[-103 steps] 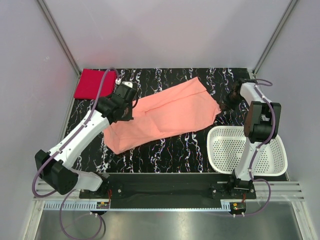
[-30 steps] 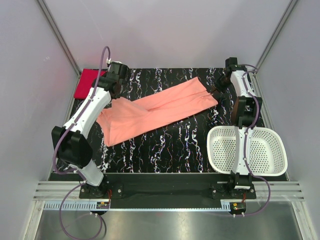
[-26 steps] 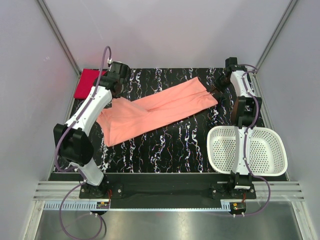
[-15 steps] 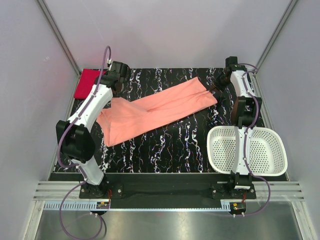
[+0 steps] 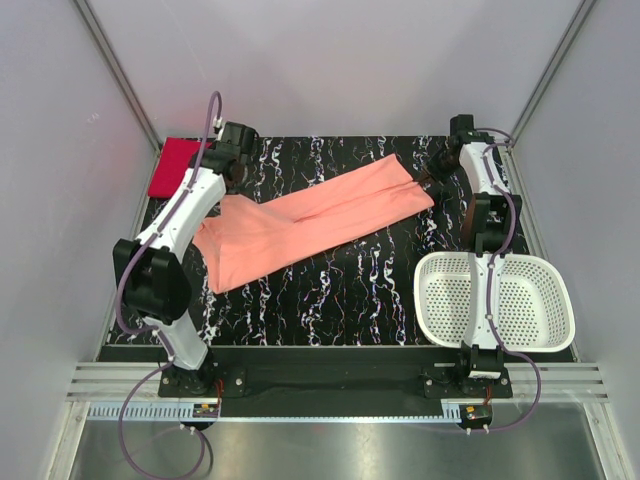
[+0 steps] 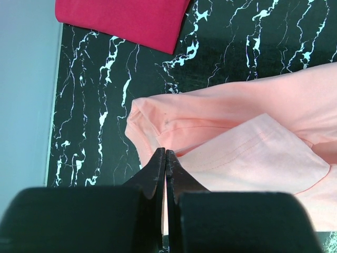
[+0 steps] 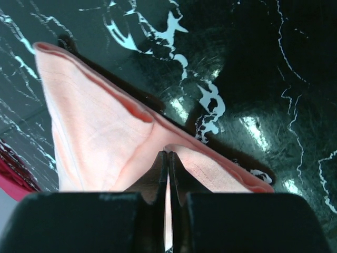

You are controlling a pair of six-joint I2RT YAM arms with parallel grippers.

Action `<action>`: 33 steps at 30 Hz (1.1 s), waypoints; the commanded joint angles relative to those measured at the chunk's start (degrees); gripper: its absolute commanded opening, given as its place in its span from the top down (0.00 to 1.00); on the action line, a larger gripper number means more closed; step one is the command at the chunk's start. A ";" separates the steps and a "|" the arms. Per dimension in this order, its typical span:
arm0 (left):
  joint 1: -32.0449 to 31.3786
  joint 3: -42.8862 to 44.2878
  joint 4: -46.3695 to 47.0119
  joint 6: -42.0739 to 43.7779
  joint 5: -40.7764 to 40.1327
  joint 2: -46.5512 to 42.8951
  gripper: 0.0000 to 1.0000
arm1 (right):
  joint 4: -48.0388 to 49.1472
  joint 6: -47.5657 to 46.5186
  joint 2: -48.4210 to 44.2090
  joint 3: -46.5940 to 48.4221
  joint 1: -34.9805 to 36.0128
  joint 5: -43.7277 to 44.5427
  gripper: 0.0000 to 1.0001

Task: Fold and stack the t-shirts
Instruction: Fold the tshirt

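Note:
The salmon t-shirt (image 5: 310, 225) lies stretched out slantwise across the black marbled table, partly folded lengthwise. At its far left end my left gripper (image 5: 233, 185) is shut on its edge. The left wrist view shows the pinched salmon t-shirt (image 6: 242, 142) at the left gripper (image 6: 165, 154). At the shirt's far right corner my right gripper (image 5: 428, 182) is also shut. There the salmon t-shirt (image 7: 95, 132) rises in a tent between the closed tips of the right gripper (image 7: 168, 154). The crimson t-shirt (image 5: 178, 166), a folded rectangle, lies in the far left corner; the left wrist view also shows the crimson t-shirt (image 6: 121, 18).
A white perforated basket (image 5: 540, 330) stands at the near right, next to the right arm's base. Grey walls and metal posts close in the table at the back and sides. Bare table (image 5: 350, 290) shows in front of the shirt.
Since the earliest frame both arms have carried the shirt's ends toward the back and pulled it straighter. Over the last second they have barely moved.

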 commanded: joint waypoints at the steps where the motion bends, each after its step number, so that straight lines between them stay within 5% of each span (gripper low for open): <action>1: 0.43 2.68 1.46 0.09 -1.67 1.35 1.00 | 0.67 -0.02 1.74 2.07 0.33 -0.68 0.95; 5: 0.34 2.77 2.25 0.53 -0.78 3.89 1.00 | 0.76 -0.29 3.06 3.03 0.33 -1.82 0.86; 9: 0.43 5.31 1.03 0.62 -1.57 8.10 1.00 | -0.38 -0.63 4.03 6.28 0.24 -2.00 0.58; 11: 0.43 8.56 -0.46 0.44 -2.63 10.57 1.00 | -2.05 -1.16 3.59 8.64 0.15 -1.56 0.52; 14: 0.43 13.84 -7.74 -1.66 -7.54 15.58 0.63 | -3.99 -3.35 -0.26 9.71 0.15 1.51 0.39; 15: 0.43 14.72 -8.72 -3.15 -8.60 16.11 0.39 | -4.34 -4.15 -1.41 9.36 0.15 3.17 0.37; 18: 0.52 14.64 -10.66 -5.18 -10.45 13.93 0.20 | -5.22 -7.92 -5.72 6.38 0.24 6.68 0.33; 19: 0.43 14.38 -11.19 -6.40 -10.10 11.40 0.03 | -5.92 -8.98 -6.60 5.50 0.24 7.66 0.32; 24: 0.26 6.85 -11.03 -9.83 -0.37 2.16 0.05 | -5.75 -13.20 -10.82 -2.41 1.99 9.43 0.34; 29: -0.45 -6.79 -4.18 -13.53 14.14 -5.67 0.27 | -4.43 -14.52 -11.27 -5.14 6.83 10.75 0.34; 33: -0.45 -13.57 -2.14 -16.16 19.07 -5.77 0.31 | -3.20 -14.79 -9.86 -4.88 9.90 11.44 0.34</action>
